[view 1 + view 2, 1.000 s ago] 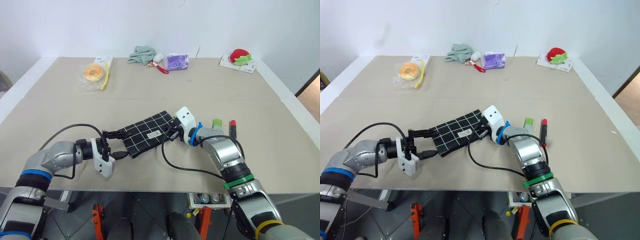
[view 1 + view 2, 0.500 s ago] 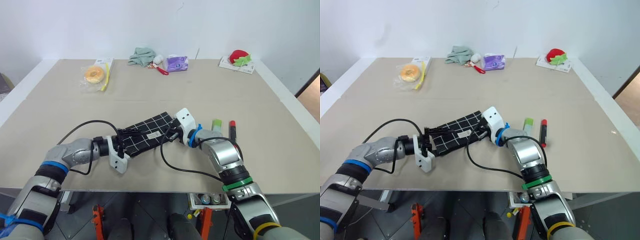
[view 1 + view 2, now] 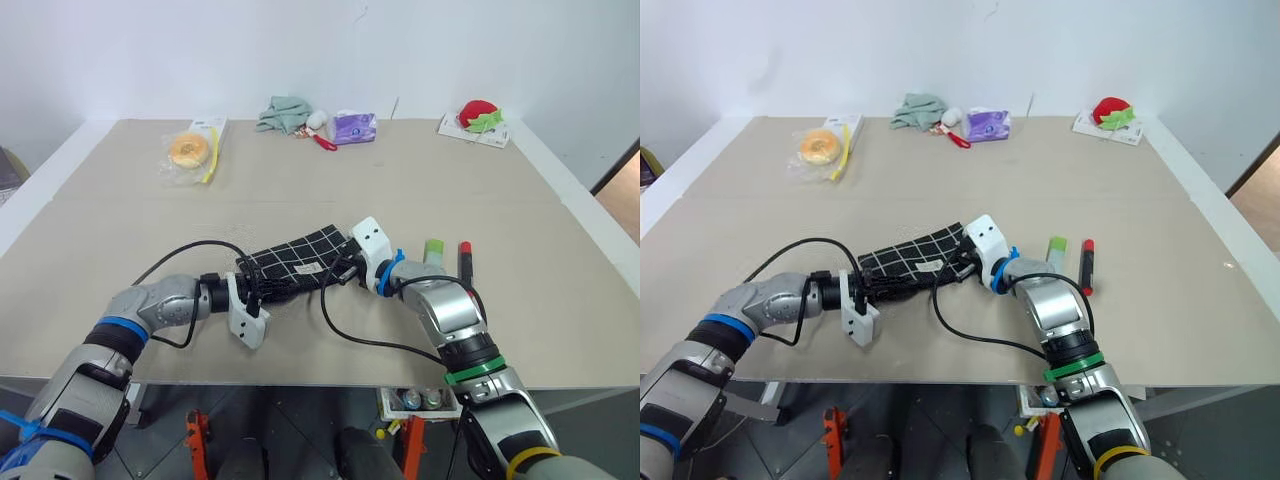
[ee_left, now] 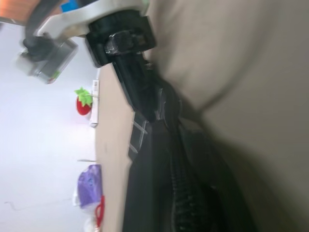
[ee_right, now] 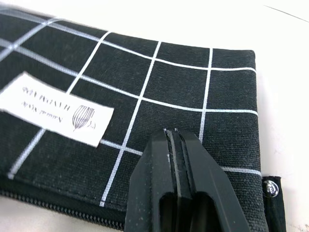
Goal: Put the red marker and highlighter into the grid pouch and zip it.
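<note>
Grid pouch (image 3: 296, 263) between two closed hands; marker, highlighter beside it

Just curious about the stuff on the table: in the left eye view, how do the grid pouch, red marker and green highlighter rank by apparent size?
1. Grid pouch, clearly largest.
2. Red marker.
3. Highlighter, partly hidden by the arm, so the last two are uncertain.

Left hand (image 3: 262, 290) closed, arm reaching right; right hand (image 5: 179, 180) closed.
</note>
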You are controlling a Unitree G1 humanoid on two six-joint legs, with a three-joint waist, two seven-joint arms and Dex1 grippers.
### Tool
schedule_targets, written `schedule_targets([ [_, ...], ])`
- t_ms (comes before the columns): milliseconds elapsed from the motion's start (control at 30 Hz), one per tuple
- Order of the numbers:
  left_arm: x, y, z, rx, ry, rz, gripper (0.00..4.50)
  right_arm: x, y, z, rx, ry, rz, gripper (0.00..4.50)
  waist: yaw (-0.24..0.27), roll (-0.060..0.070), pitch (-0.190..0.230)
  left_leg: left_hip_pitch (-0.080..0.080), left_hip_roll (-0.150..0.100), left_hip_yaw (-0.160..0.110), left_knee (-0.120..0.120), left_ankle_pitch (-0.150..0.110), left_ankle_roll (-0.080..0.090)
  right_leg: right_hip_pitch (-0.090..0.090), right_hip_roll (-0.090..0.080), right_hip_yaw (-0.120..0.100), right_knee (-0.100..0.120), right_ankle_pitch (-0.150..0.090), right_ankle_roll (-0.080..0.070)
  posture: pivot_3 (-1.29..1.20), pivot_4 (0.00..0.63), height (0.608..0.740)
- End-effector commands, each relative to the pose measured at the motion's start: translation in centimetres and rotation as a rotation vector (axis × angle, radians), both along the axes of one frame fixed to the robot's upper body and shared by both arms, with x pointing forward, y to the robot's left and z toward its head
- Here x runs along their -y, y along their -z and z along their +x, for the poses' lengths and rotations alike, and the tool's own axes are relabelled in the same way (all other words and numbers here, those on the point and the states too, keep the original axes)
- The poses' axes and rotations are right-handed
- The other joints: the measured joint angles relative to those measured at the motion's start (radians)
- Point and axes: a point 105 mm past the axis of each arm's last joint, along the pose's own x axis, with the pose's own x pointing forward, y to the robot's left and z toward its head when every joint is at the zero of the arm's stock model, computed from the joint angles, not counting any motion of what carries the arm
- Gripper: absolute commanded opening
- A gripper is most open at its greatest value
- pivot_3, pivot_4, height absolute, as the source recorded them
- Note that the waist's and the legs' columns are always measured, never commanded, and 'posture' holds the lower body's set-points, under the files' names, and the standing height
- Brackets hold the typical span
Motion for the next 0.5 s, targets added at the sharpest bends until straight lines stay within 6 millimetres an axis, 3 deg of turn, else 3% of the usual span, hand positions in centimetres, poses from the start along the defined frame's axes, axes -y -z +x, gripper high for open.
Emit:
schedule_targets([
  [33, -0.6, 3.0, -0.8, -0.095, -0.02, 0.084, 0.02, -0.1, 0.0, -0.2, 0.0, -0.001, 0.002, 0.0, 0.0, 0.0, 0.0, 0.0, 0.0, 0.0, 0.0, 0.0, 0.0, 0.0, 0.0, 0.0, 0.0, 0.0, 0.0, 0.0, 0.15, 0.739],
  [300, -0.4, 2.7, -0.6, -0.127, -0.053, 0.048, 0.02, 0.0, -0.8, 0.0, 0.044, -0.005, 0.023, 0.0, -0.001, 0.0, 0.0, 0.001, 0.0, 0.0, -0.002, 0.0, 0.0, 0.0, 0.0, 0.0, 0.0, 0.0, -0.001, 0.0, 0.15, 0.739],
  [400, -0.3, 2.4, -0.6, -0.142, -0.062, 0.024, 0.02, 0.1, -1.9, 0.1, 0.083, -0.004, 0.069, 0.0, -0.001, 0.0, 0.0, 0.001, 0.0, 0.0, -0.003, 0.0, 0.0, -0.001, 0.0, 0.0, 0.0, -0.001, -0.001, 0.0, 0.15, 0.739],
  [467, -0.1, 2.2, -0.6, -0.155, -0.069, -0.001, 0.02, 0.7, -3.9, -0.3, 0.129, -0.01, 0.146, 0.0, 0.0, 0.0, 0.0, 0.001, 0.0, 0.0, -0.005, 0.0, 0.0, -0.001, 0.0, 0.0, -0.001, -0.002, -0.001, 0.0, 0.15, 0.739],
  [500, -0.1, 2.1, -0.6, -0.16, -0.07, -0.007, 0.01, 1.4, -5.2, -0.5, 0.157, -0.004, 0.189, 0.32, 0.0, 0.001, 0.0, 0.0, 0.0, 0.0, -0.005, 0.0, 0.0, -0.001, 0.0, 0.0, -0.001, -0.002, -0.001, 0.0, 0.15, 0.739],
])
